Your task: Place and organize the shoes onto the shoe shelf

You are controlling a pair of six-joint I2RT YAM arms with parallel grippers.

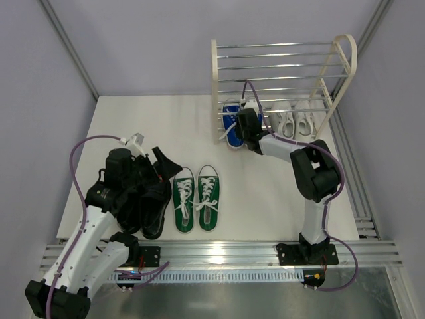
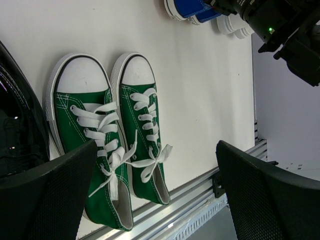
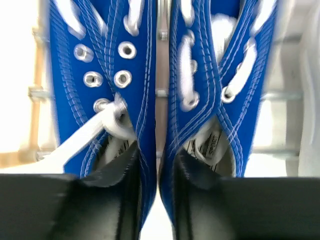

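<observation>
The shoe shelf [image 1: 214, 86] stands at the far right of the white table [image 1: 159, 123], with thin chrome rods running between its cream arched side frames. On its lower tier sit the blue sneakers [image 1: 232, 118] at the left end, and just beside them on the right the all-white sneakers [image 1: 295, 122].

The right tool [image 3: 156, 155] is down at the blue pair. In the right wrist view one matte black finger [image 3: 100, 200] sits in each shoe's opening, and the two adjoining canvas walls stand between them. The gap is narrow, but the view is blurred and I cannot tell whether the fingers press the walls or merely flank them. The blue canvas shows white stitching, metal eyelets and flat white laces.

The left tool [image 2: 156, 145] hangs over the near left of the table with its jaws wide and nothing between them. Its fingers [image 2: 50, 200] are broad, black and finely textured.

The green sneakers [image 2: 67, 112] lie side by side on the table below it. They have rounded white rubber toe caps and loosely tied white laces. Just left of them lie the glossy black leather shoes [image 1: 151, 214], smooth and reflective. A ribbed aluminium rail [image 1: 219, 250] runs along the table's near edge.
</observation>
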